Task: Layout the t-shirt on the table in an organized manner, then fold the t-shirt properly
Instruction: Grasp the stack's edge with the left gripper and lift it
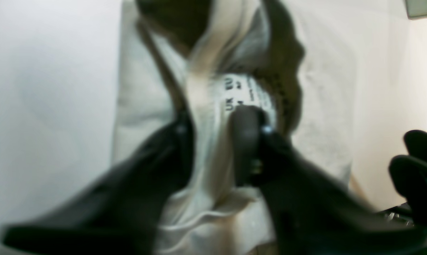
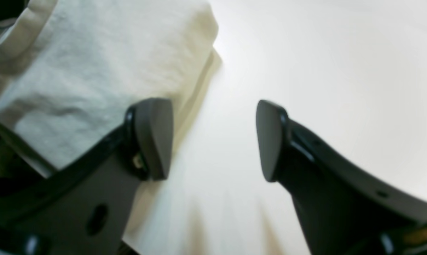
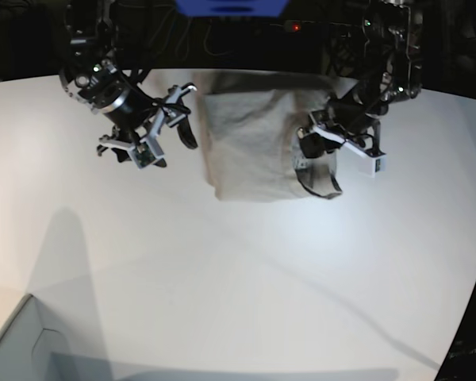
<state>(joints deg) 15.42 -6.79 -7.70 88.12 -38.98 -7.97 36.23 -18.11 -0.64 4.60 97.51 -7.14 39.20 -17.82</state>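
Beige-grey cotton, the t-shirt (image 3: 250, 143) lies as a partly folded block on the white table (image 3: 246, 278), at about twelve o'clock from the table's middle in the base view, near the far edge. Its outline looks roughly rectangular, with soft creases across the top layer.

At the shirt's three o'clock edge the left gripper (image 1: 213, 141) is pinched on a bunch of fabric at the neckline, one pad pressing right beside the printed neck label (image 1: 247, 94). The left wrist view is blurred, so how many layers sit between the jaws I cannot tell. That is the main risk: if only the ribbed collar or the label is caught, a lift or pull could drag the top layer alone and skew the block, or the thin fold could slip out and drop in a heap. A grip this close to the edge could also stretch the neckline.

Off the shirt's nine o'clock side, the right gripper (image 2: 213, 141) hangs with jaws spread wide and nothing between them; in its wrist view one finger (image 2: 153, 138) overlaps the shirt's edge, the other is above bare table. If it descends from here, that finger could snag the hem and rumple the folded side.

A pale grey box corner (image 3: 24, 345) sits at seven o'clock, well apart from everything.
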